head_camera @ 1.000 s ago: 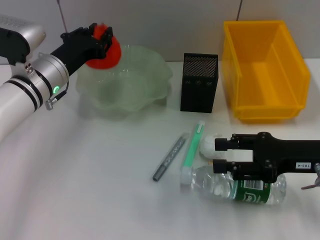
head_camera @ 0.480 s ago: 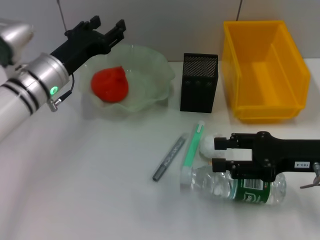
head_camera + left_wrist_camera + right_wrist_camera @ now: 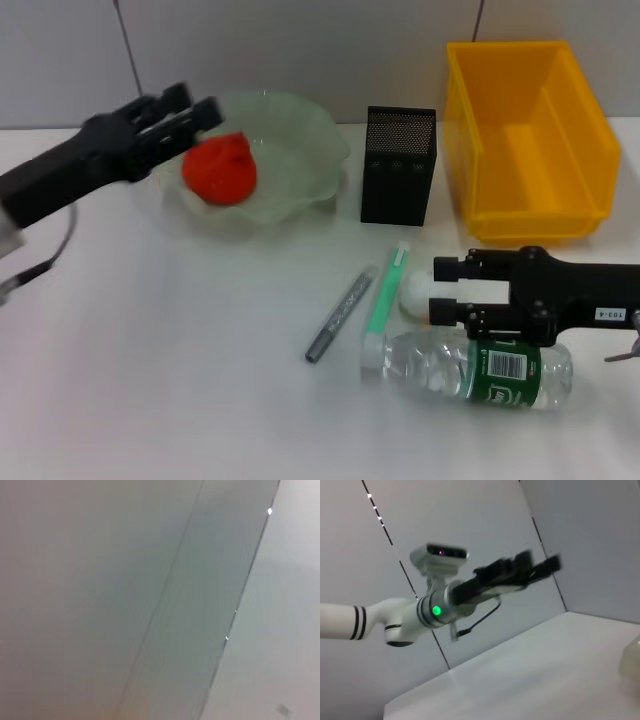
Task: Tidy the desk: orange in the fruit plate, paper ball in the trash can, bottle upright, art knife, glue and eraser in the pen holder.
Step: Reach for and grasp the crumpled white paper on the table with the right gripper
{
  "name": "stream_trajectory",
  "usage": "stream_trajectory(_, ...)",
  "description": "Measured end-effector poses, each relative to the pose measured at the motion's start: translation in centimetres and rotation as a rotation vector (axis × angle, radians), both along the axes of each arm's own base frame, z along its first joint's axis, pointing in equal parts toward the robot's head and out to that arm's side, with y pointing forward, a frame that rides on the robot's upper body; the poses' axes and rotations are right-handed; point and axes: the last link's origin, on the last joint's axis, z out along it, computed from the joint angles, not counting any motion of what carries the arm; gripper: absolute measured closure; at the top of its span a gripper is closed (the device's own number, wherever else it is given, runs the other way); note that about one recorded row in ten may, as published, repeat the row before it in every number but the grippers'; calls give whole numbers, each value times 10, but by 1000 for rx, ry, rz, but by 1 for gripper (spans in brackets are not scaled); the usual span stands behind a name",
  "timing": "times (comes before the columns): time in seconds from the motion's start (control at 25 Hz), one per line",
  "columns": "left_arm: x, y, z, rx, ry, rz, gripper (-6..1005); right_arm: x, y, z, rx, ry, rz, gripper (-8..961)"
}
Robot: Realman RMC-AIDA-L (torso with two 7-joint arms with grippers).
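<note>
The orange lies inside the pale green fruit plate. My left gripper hovers open and empty over the plate's left rim; it also shows far off as the left gripper in the right wrist view. A white paper ball lies just beyond the fingertips of my open right gripper. The clear bottle with a green label lies on its side below that gripper. A grey art knife and a green glue stick rest left of the ball. No eraser shows.
The black mesh pen holder stands behind the glue stick. A yellow bin sits at the back right. The left wrist view shows only a grey wall.
The left gripper opened and dropped the orange into the fruit plate, then drew back to the left. The right gripper barely moved.
</note>
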Motion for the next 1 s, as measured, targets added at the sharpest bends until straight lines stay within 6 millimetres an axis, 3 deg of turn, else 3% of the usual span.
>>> stream_trajectory(0.08,-19,-10,11,-51,18,34,275,0,1,2,7,4,-1,278)
stream_trajectory(0.24,-24,-14,14,-68,26,37,277,-4,4,8,3,14,0,278)
stream_trajectory(0.28,-35,-32,11,-156,93,-10,277,-6,6,10,-1,15,-2,278)
stream_trajectory(0.4,-35,-32,11,-156,93,-10,277,-16,14,19,-24,6,-4,278)
stream_trajectory(0.52,-32,-52,-10,-271,215,-156,277,-30,22,28,-78,-21,-10,278)
stream_trajectory(0.72,-32,-52,-10,-271,215,-156,277,-54,43,36,-199,-171,-78,278)
stream_trajectory(0.76,-30,-60,-27,-308,301,-244,278,-65,51,35,-236,-227,-100,278)
stream_trajectory(0.8,-29,-60,-31,-322,328,-266,278,-71,55,33,-254,-263,-104,278)
stream_trajectory(1.0,-28,-59,-35,-325,342,-269,278,-97,78,14,-290,-560,-131,278)
